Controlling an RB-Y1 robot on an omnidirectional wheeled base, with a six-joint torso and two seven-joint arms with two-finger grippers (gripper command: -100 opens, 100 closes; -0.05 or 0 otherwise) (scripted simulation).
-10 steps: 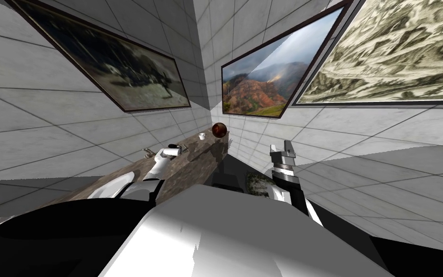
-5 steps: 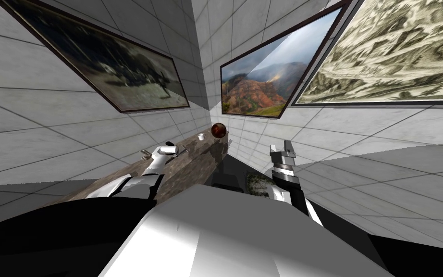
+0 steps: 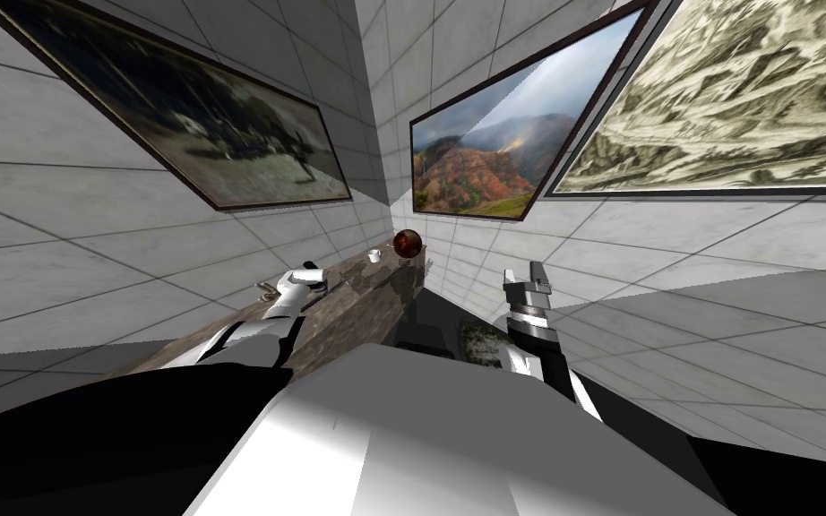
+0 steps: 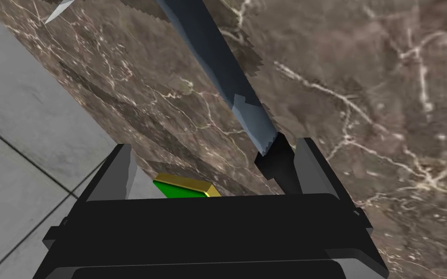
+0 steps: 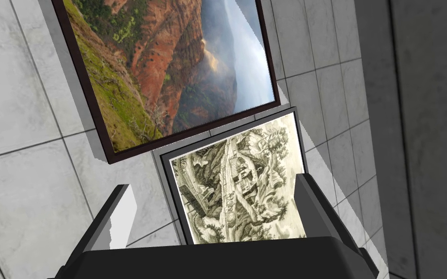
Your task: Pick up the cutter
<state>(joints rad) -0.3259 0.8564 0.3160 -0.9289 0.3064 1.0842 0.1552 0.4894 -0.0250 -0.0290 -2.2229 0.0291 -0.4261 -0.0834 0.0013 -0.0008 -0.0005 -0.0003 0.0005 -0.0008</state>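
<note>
Left gripper [image 4: 214, 145] stands open over the brown marble counter [image 4: 363, 97], its 2 fingers spread wide and gripping nothing. The cutter [image 4: 222, 72] lies flat on the stone. It has a long blue-grey body that runs away from the gripper and a black end that sits between the fingers, just beside 1 finger [image 4: 314, 164]. Whether it touches that finger, I cannot tell. The other finger [image 4: 118, 172] hangs past the counter's edge, where the stone stops and a grey tiled surface [image 4: 19, 145] begins. A small green and yellow object [image 4: 183, 188] shows near this edge, just above the gripper's dark body.

The counter runs along the left wall from near to far, and the left arm reaches over its wall side. At the far end stand a white cup [image 3: 374, 255] and a dark red ball [image 3: 408, 242], well apart from the gripper, with bare stone between. The right gripper [image 3: 528, 276] is raised to the right of the counter, well apart from it, fingers open and holding nothing.
</note>
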